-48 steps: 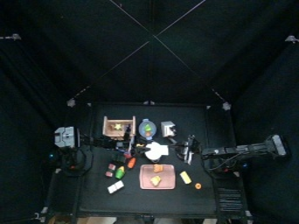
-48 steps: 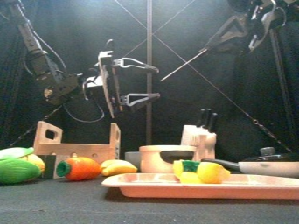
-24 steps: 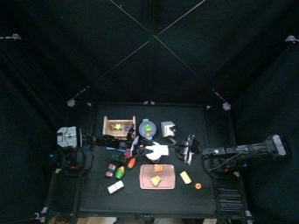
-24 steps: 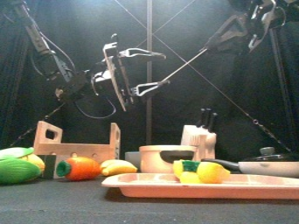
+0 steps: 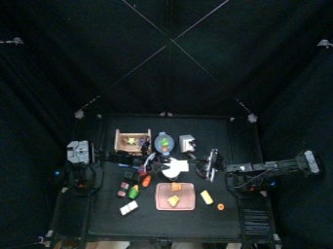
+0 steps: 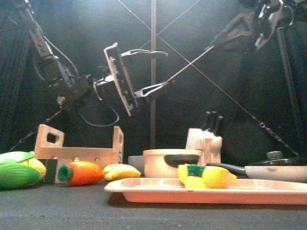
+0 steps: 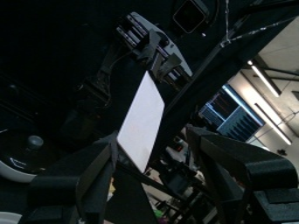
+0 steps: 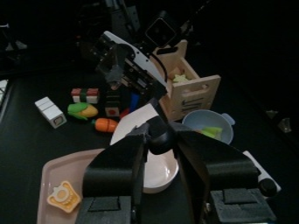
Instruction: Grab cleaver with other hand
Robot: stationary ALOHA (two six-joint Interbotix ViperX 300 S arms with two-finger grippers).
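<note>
Left end effector [image 6: 157, 73] jaws apart | cleaver [image 7: 145, 118] just ahead, between them | right end effector [image 7: 158, 52] clamps it

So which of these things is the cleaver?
Look above the table, not on it: the right gripper holds the cleaver up in the air, and the left gripper, wide open, faces it. It is a flat, broad, pale blade. Unlike the tray, which lies on the table, it hangs clear of everything.

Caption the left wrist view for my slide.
Open left claw facing the pale cleaver blade held up by the other arm.
</note>
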